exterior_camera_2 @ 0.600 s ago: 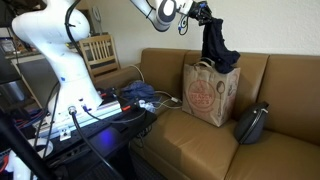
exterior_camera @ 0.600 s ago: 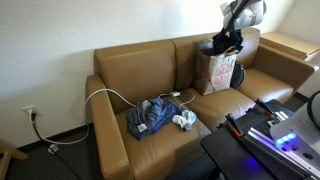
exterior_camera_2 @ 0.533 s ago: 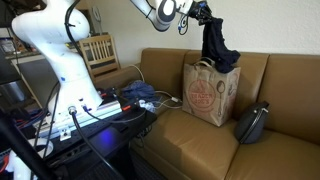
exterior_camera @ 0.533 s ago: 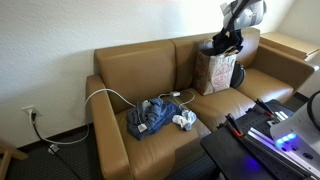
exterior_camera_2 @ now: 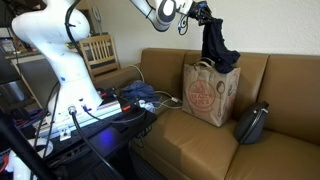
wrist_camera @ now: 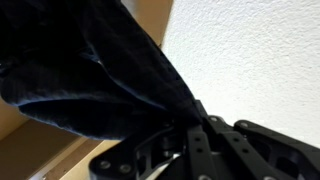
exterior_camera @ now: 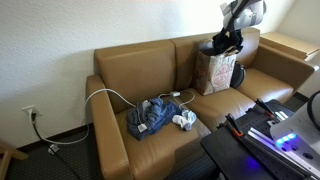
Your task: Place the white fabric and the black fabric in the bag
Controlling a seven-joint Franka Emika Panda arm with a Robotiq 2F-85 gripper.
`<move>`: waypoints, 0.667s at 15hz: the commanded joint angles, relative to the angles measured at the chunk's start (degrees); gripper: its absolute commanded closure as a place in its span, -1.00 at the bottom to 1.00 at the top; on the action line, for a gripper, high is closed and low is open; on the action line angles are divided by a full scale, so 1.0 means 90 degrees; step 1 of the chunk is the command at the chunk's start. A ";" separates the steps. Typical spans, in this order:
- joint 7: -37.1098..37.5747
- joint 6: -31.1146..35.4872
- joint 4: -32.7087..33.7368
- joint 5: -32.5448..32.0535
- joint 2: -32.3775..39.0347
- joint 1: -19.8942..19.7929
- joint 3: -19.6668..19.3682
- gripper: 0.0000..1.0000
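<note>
Above the brown sofa (exterior_camera_2: 180,135), the gripper (exterior_camera_2: 203,13) has its jaws pinched tight on the top of the black fabric (exterior_camera_2: 218,42). The cloth hangs down, its lower end at the open mouth of the bag (exterior_camera_2: 208,95), which stands upright on the seat cushion.

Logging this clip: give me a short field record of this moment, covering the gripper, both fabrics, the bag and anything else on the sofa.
gripper: shut on black fabric, above the bag
black fabric: hangs down, lower end at the bag's mouth
bag: upright on sofa
white fabric: on the sofa seat next to the denim garment, not in the bag
also on sofa: denim garment, small black bag
</note>
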 commanded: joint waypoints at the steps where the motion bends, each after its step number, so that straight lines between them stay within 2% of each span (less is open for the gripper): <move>1: -0.0058 0.0000 -0.0382 -0.0444 0.0521 0.0050 0.0638 0.99; 2: -0.0152 0.0000 -0.0401 -0.0527 0.0632 0.0022 0.0587 0.99; 3: 0.0000 0.0000 -0.0001 0.0000 0.0000 0.0000 -0.0001 0.99; 6: 0.0000 0.0000 -0.0002 0.0000 0.0000 0.0001 -0.0001 0.96; 7: 0.0028 -0.0027 -0.0032 -0.0183 0.0065 -0.0036 0.0138 0.99; 10: -0.0308 0.0128 -0.0759 -0.1123 0.0957 -0.0216 0.0929 0.99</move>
